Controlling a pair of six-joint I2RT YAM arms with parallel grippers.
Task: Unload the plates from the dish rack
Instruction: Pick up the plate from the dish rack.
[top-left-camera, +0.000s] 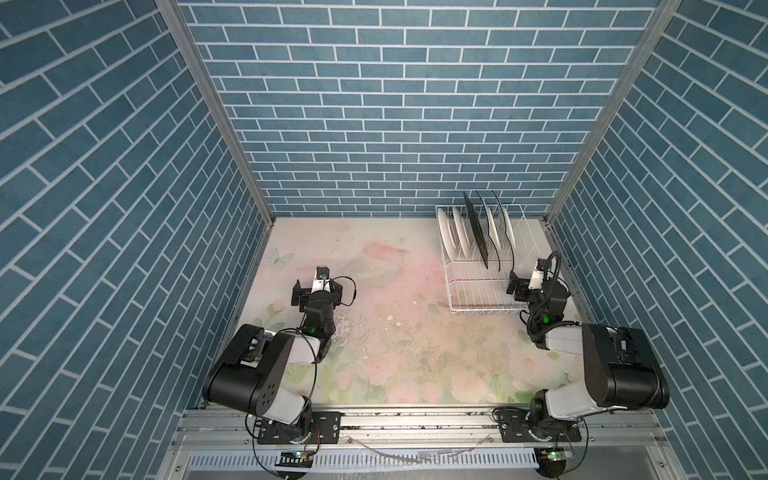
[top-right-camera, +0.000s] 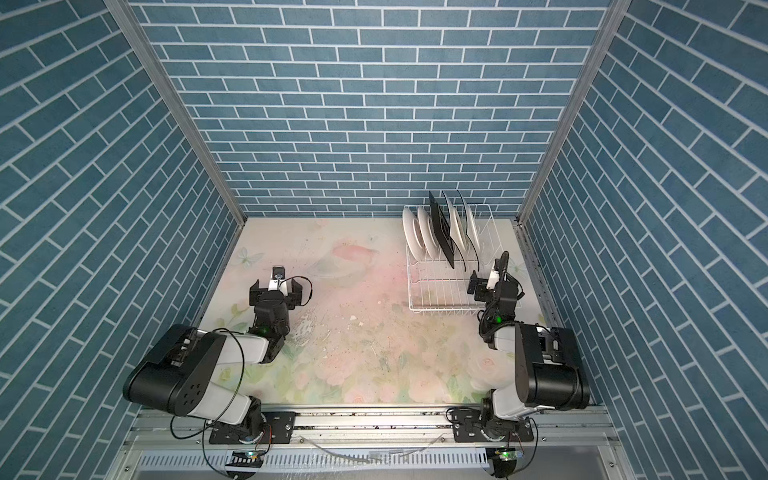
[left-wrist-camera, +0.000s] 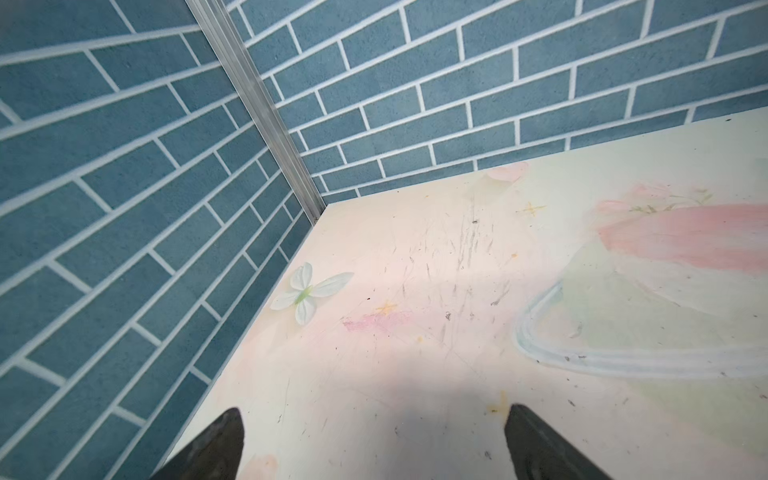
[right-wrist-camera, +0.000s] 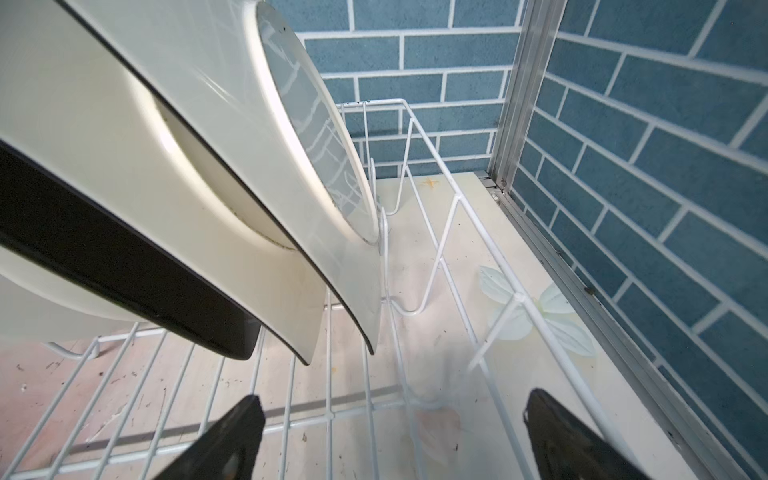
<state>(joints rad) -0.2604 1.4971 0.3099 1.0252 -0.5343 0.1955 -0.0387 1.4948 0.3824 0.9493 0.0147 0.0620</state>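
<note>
The left gripper has its jaws spread wide and holds nothing. It sits over the left part of the floral counter, well apart from the rack. In the left wrist view its two dark fingertips frame only scuffed counter, with a printed butterfly farther off by the wall. The right gripper is likewise spread wide and holds nothing. It hangs over the near right part of the rack. In the right wrist view one of its fingertips is above the wire floor, and the rack's side rail passes close by the other. The nearest plate corners lie ahead of this gripper, and it touches none of them. The one white wire rack stands in the far right corner of the counter, close to the blue brick walls. Five plates stand on edge in its far half, side by side between the tines. In both top views these are, from left to right, two round white plates, one black plate and two pale plates with black rims. In the right wrist view the black-rimmed plates fill the upper left, cream and glossy, beside the black plate's edge.
</note>
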